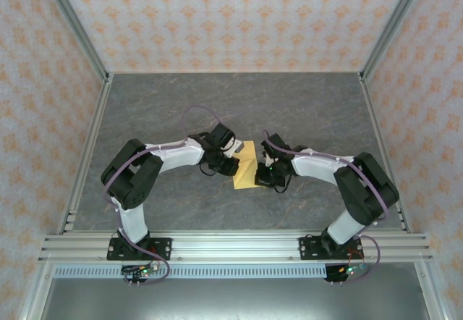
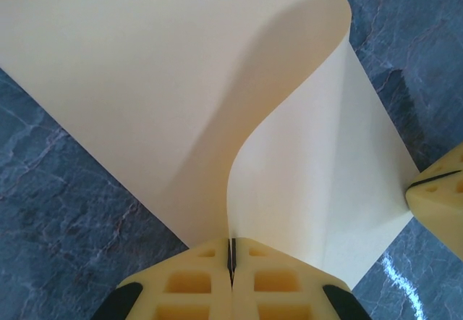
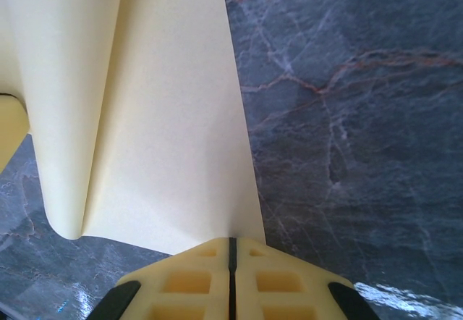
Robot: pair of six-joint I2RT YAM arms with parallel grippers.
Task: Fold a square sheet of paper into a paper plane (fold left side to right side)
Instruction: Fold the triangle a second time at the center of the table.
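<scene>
The square sheet of paper (image 1: 246, 166) is plain yellow and sits at the table's middle between both arms, bent over on itself in a loose curl with no sharp crease. My left gripper (image 1: 230, 162) is shut on one raised edge; in the left wrist view the sheet (image 2: 173, 81) rises from the closed left gripper (image 2: 232, 251) and curves away. My right gripper (image 1: 265, 172) is shut on the sheet's other side; in the right wrist view the paper (image 3: 166, 117) runs straight out of the closed right gripper (image 3: 232, 244). The right gripper's fingertip (image 2: 439, 195) touches the paper's edge.
The grey marbled tabletop (image 1: 311, 110) surrounds the paper on all sides. Patterned walls and metal posts (image 1: 72, 23) close in the back and sides. An aluminium rail (image 1: 231, 246) runs along the near edge by the arm bases.
</scene>
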